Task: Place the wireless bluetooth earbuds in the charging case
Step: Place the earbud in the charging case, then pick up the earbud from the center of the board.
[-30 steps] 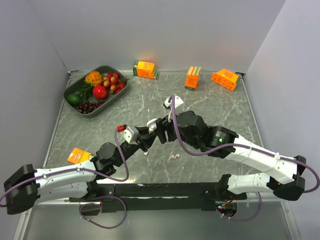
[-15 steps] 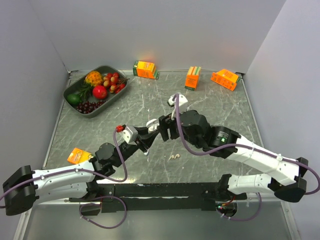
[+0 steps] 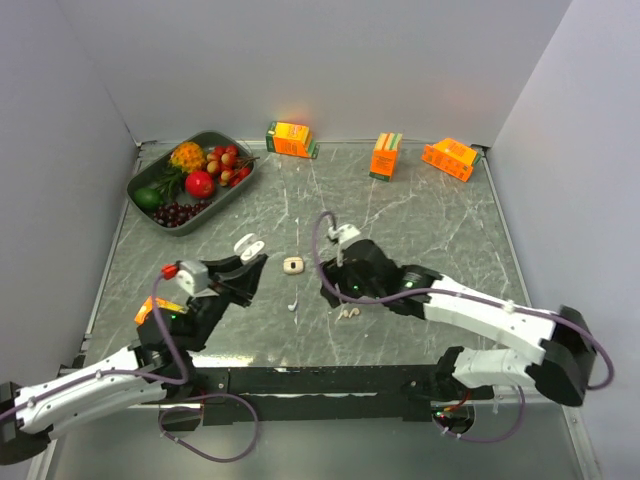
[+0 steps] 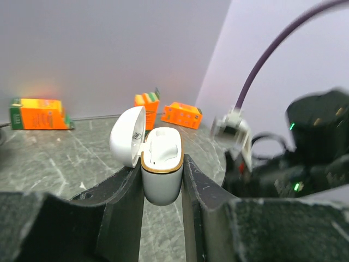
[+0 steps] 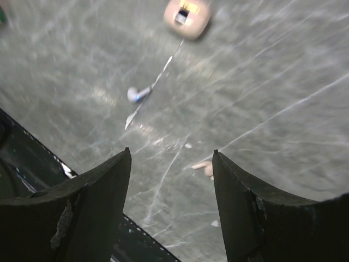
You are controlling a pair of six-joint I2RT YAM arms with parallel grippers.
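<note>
My left gripper is shut on the white charging case and holds it above the table, lid open. In the left wrist view the case has a gold rim and sits upright between the jaws of the left gripper. A thin stemmed earbud lies on the table, and two stubby earbuds lie right of it. My right gripper is open and empty, low over the table between them. In the right wrist view, the right gripper shows the stemmed earbud ahead and a stubby one by its right finger.
A small beige rounded piece with a dark slot lies between the grippers. A fruit tray stands back left. Orange juice cartons line the back wall. Another carton lies by the left arm.
The grippers have parted. My left gripper drew back to the left with the case. My right gripper dropped down toward the earbuds. The beige piece now shows.
</note>
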